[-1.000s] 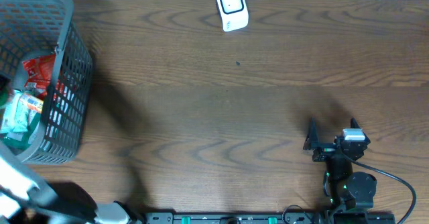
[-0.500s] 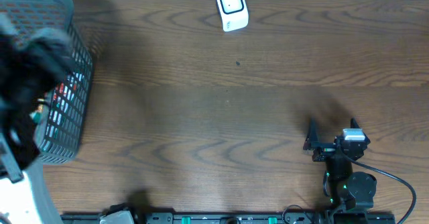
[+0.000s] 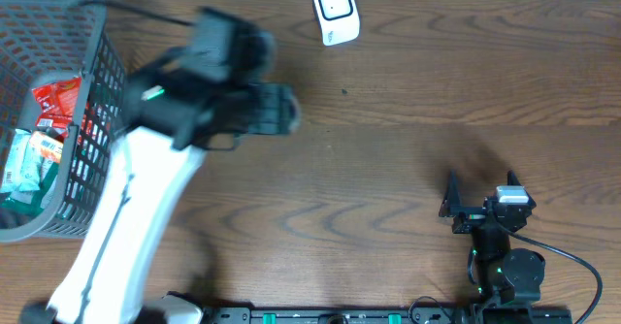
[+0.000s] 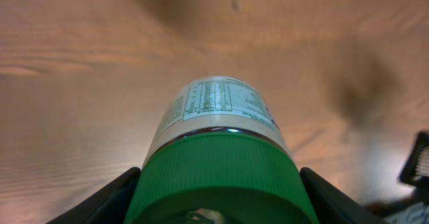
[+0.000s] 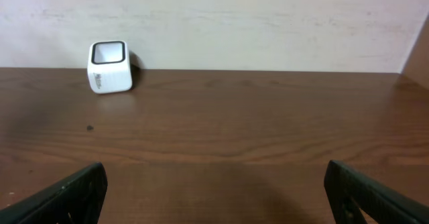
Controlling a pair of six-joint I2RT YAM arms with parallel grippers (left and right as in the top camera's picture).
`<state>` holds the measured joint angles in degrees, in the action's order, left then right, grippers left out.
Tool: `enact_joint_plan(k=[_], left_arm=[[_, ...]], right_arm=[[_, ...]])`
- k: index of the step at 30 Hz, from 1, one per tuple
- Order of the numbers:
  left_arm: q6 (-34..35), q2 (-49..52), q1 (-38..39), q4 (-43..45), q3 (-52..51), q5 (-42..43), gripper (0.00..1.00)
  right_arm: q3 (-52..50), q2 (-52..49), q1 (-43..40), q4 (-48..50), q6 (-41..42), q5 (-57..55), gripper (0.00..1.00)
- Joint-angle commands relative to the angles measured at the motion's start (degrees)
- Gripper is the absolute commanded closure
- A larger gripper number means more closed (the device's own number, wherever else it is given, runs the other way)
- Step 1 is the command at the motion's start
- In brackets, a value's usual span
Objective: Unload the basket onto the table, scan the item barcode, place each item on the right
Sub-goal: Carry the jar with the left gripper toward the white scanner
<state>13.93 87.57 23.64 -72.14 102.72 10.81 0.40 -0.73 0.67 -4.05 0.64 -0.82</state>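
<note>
Long white left arm [image 3: 126,217], blurred black head up top (tiny green dot on it). Compact black right arm [image 3: 500,256]: silver-grey block, green lights glowing, thin black cable [image 3: 580,256] looping off. Black fingers on the right tool [image 5: 214,167].

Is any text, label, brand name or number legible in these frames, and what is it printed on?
Nothing can be read outright.
bottle: the label carries a printed table and fine lines, too small to read.
scanner: a small dark mark low on its front face, too small to read.
packets in the basket: red, white and green print, blurred and unreadable.
</note>
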Motion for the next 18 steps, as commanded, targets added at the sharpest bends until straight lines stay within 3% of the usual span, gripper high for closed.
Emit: enact_joint_plan(k=[1,8,18], left_arm=[[0.31,6.43,4.11,-0.26,-0.33,0.11,0.41],[2.21,18.51,8.13,2.6,-0.33,0.11,0.41],[13.99,28.74,9.6,12.04,-0.33,-2.49,0.42]], right_arm=[[-0.09,0.09,0.07,-0.22,0.59,0.28,0.01],[-0.09,0.09,0.07,-0.22,0.59,0.28,0.01],[-0.09,0.09,0.07,-0.22,0.59,0.28,0.01]])
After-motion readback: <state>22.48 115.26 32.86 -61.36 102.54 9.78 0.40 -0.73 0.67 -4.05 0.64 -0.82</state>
